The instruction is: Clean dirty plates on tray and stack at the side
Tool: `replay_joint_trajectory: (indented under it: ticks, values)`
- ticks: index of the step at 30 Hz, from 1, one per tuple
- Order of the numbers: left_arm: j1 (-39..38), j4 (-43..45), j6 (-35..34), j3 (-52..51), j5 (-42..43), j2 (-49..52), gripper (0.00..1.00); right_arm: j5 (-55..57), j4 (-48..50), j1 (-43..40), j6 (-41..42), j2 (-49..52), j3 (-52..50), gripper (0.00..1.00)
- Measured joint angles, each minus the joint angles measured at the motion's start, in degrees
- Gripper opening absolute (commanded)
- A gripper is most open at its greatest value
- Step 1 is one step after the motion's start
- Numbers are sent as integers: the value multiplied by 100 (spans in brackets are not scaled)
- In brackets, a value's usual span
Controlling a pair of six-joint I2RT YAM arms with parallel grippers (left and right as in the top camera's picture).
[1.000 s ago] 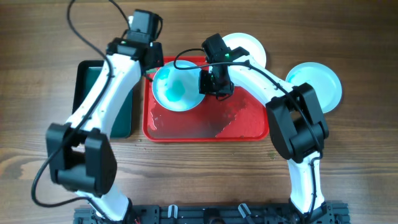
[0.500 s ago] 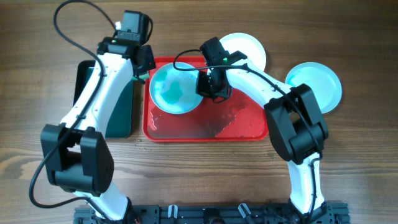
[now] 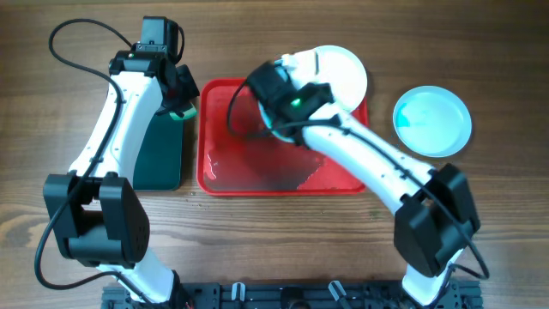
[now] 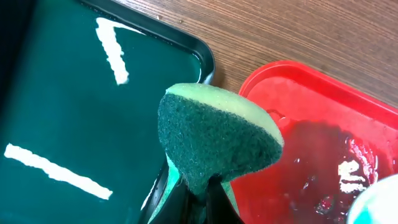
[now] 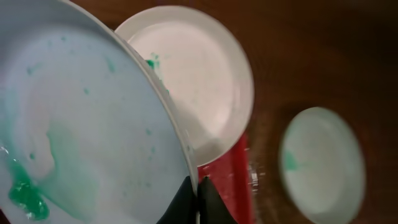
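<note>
My right gripper is shut on the rim of a white teal-rimmed plate and holds it tilted above the red tray. The plate has green smears at its lower left. In the overhead view my right wrist hides it. A second plate lies at the tray's back right corner and also shows in the right wrist view. A third plate lies on the table to the right. My left gripper is shut on a green sponge over the gap between the two trays.
A dark green tray lies left of the red tray and also shows in the left wrist view. The red tray's floor is wet. Cables loop above both arms. The wooden table surrounds both trays.
My right gripper has lifted the plate off the red tray and tilted it. My left arm has moved slightly left with the sponge.
</note>
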Motion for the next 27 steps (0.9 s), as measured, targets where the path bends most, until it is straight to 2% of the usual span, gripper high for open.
replay_joint_trajectory:
  ticks: [4,8,16,19,20,23,27]
  values:
    - [0,-4,0,0,0,0,4,1996,-315,828,-35,0,0,4]
    - [0,-4,0,0,2,0,4,3169,-435,1327,-33,0,0,4]
    - [-2,-2,0,0,2,0,4,3856,-619,1593,107,0,0,4]
    - [0,-4,0,0,2,0,4,3001,-855,1504,245,0,0,4]
    - [0,-2,0,0,2,0,4,2116,-992,1283,271,0,0,4]
    - [0,-4,0,0,2,0,4,822,-949,780,234,-37,0,4]
    - [0,-9,0,0,4,0,4,-2157,-262,-732,-684,-748,-26,4]
